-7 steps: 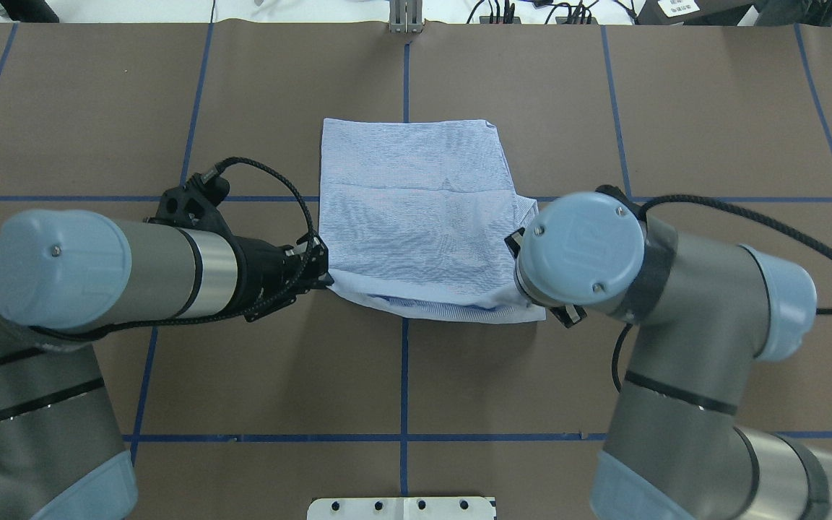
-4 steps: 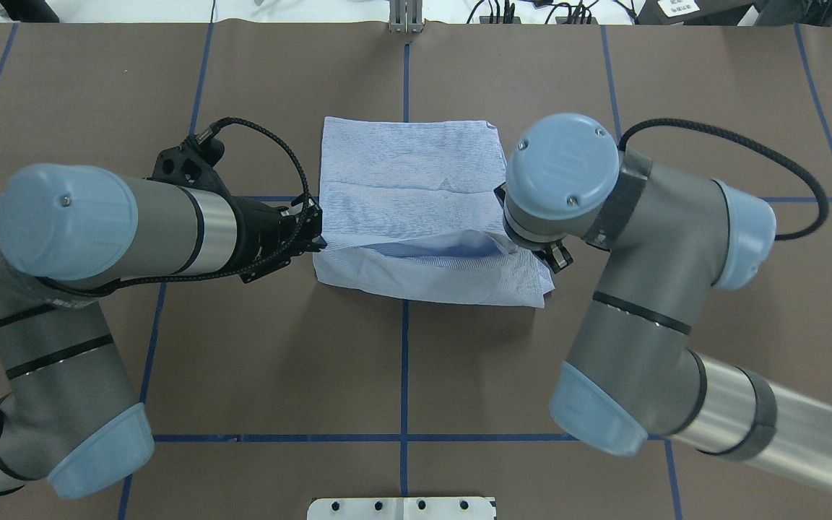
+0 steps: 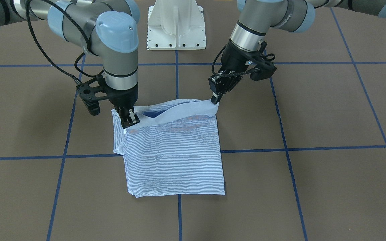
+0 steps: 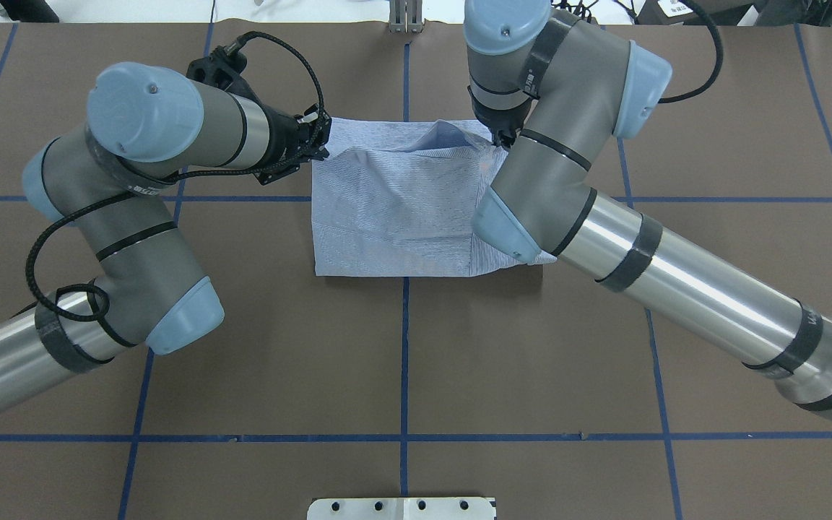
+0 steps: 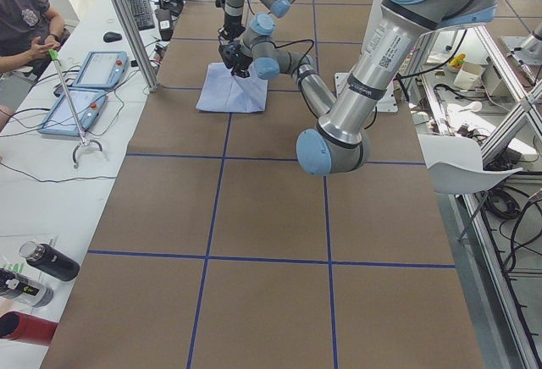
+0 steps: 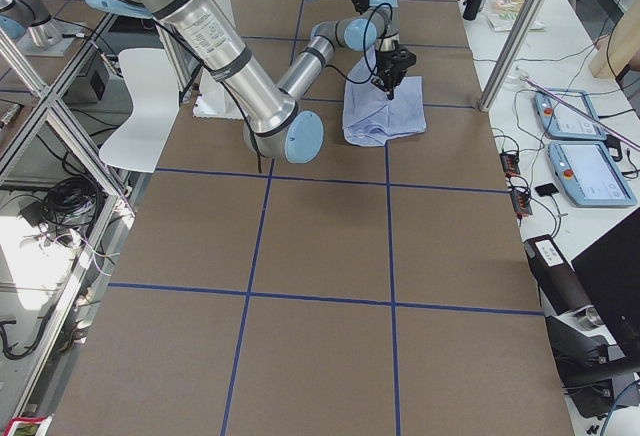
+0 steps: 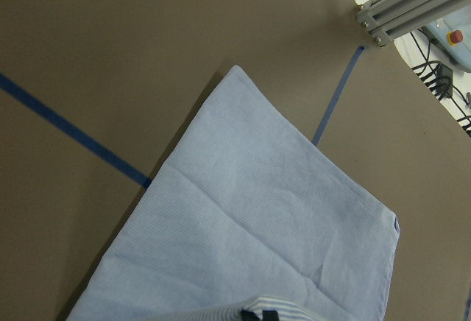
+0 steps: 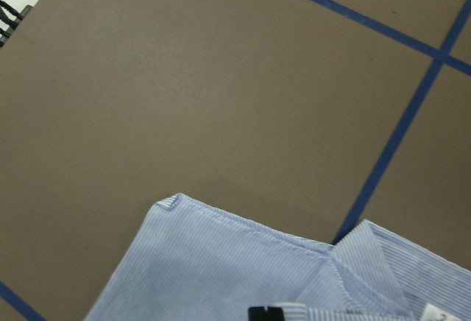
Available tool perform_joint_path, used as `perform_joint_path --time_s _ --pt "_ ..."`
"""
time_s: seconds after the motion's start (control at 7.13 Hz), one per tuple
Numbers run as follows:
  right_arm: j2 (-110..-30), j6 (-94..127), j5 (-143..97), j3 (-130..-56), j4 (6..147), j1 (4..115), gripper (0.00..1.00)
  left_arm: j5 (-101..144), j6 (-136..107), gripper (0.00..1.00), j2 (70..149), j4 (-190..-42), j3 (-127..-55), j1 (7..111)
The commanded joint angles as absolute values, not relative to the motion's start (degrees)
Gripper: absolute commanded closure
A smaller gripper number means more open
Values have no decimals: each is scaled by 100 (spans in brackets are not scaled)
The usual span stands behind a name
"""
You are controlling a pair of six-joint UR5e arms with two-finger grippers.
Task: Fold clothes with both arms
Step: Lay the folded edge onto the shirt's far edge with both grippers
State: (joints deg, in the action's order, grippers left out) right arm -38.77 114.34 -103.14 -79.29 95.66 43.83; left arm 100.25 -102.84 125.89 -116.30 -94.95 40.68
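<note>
Shirt [image 3: 174, 160]: folded on the surface [image 3: 313, 187], one edge raised.
Left fingers [image 3: 215, 99]: grasping one raised corner.
Right fingers [image 3: 125, 117]: grasping the other.

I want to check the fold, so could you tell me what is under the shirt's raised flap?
The left gripper and right gripper hold the flap up. Through the gap shows only a darker blue inner layer of the shirt. Further in, the flap covers everything.

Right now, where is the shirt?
Overhead view: the shirt lies mid-table across the centre tape line, toward the far side. Its raised edge is held by the left gripper on its left and the right gripper on its right.
</note>
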Motion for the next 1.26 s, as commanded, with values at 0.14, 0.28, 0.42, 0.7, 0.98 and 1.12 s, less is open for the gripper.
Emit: perform_joint_path --time_s 0.14,0.28,0.42,0.7,0.98,1.12 --pt "-3508 11277 -10336 -6683 8712 4579 100 10002 -10187 100 13130 -13021 -7678 4166" --pt "-3359 11268 -10336 -6358 8397 4623 100 9985 -9978 100 13174 -13121 -7447 4175" --pt "-3323 11215 -10336 -6172 8141 4632 100 9976 -9906 100 13184 -13174 -7401 4166" --pt "-3192 11153 -10336 -5593 7535 4632 96 9941 -9836 100 13332 -13497 -6842 4183" --pt "-2779 11153 -10336 -4872 7121 4702 71 9949 -9380 64 13333 -13570 -6759 4394" --pt "-2769 11127 -10336 -4713 7041 4728 66 9958 -9361 49 13333 -13570 -6767 4421"
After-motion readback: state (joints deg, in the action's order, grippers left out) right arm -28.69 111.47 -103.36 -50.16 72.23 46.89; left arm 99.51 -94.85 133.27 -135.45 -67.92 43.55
